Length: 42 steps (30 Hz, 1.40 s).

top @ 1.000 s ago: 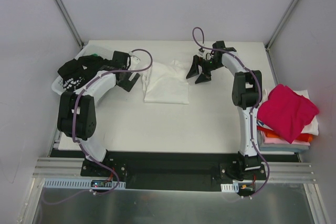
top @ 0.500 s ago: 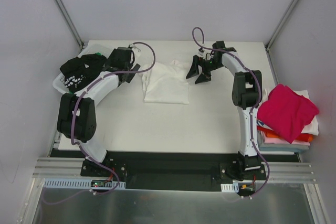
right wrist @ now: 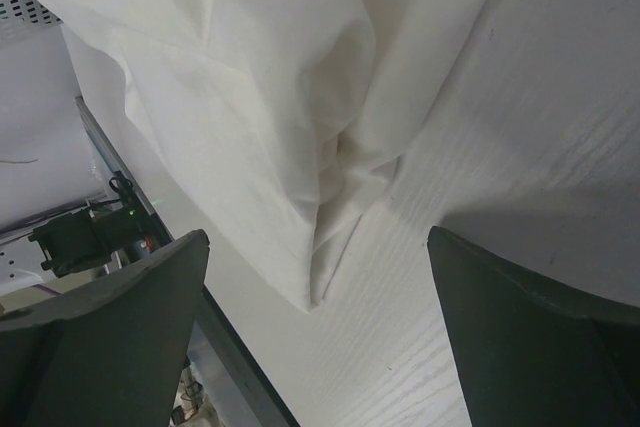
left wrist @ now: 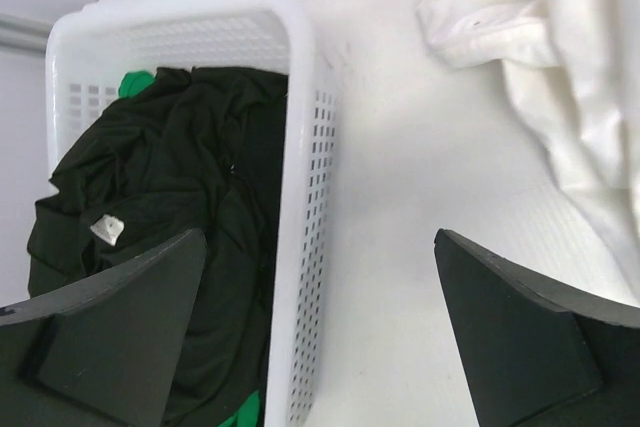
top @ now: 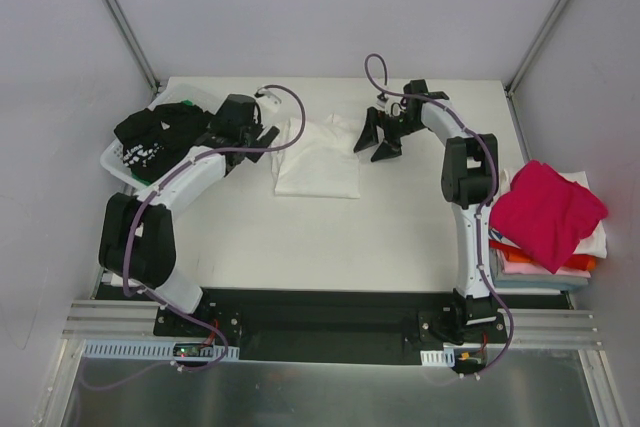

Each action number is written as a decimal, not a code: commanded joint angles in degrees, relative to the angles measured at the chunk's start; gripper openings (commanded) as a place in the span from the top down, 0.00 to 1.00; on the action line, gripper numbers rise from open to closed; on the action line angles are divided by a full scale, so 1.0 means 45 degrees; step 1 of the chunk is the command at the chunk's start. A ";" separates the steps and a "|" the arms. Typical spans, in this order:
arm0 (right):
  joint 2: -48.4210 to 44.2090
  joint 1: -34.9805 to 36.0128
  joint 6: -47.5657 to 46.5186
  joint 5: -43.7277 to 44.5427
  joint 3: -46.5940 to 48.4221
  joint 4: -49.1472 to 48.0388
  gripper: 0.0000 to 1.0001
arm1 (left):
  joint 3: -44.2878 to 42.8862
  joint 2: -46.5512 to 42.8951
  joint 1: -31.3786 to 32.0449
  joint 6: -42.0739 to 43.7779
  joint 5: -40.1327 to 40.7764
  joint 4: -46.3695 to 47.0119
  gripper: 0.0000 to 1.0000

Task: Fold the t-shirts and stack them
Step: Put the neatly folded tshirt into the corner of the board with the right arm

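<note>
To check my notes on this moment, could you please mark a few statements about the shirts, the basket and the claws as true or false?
1. The white t-shirt lies on the table between the two claws. True.
2. The left claw is shut on the black t-shirt. False: it is open and holds nothing, above the wall of the basket.
3. A magenta t-shirt tops the stack at the table's right edge. True.
4. The basket is empty. False: the black t-shirt lies in it.
5. The right claw grips the white t-shirt. False: it is open at the shirt's edge and holds nothing.
</note>
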<state>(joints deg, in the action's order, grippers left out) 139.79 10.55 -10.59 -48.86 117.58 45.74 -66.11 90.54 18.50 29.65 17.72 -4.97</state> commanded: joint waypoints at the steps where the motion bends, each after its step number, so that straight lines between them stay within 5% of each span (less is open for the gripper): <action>1: 0.0069 0.0137 -0.0225 -0.0255 0.0121 0.0129 0.05 | 0.0179 -0.0609 0.0224 -0.0045 -0.1590 0.0013 0.01; 9: 0.0050 0.0254 -0.0283 -0.0275 0.0102 0.0168 0.04 | 0.0179 0.0385 0.0244 -0.0124 -0.5299 -0.0282 0.01; 19: 0.0089 0.0313 -0.0264 -0.0314 0.0121 0.0149 0.04 | -0.0738 0.2125 0.0244 -0.0104 -0.7702 -0.0360 0.01; 35: 0.0167 0.0410 -0.0245 -0.0412 0.0160 0.0110 0.03 | -0.2730 0.3687 0.0244 -0.0475 -0.9620 -0.1782 0.01; 42: 0.0225 0.0449 -0.0147 -0.0411 0.0004 -0.0066 0.03 | -0.3201 0.4254 0.0419 -0.0691 -0.8157 -0.2488 0.01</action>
<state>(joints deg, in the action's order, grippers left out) 140.25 12.03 -10.66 -49.56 117.58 45.71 -78.54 108.92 19.31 27.35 -21.58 -12.91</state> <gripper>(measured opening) 0.969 0.993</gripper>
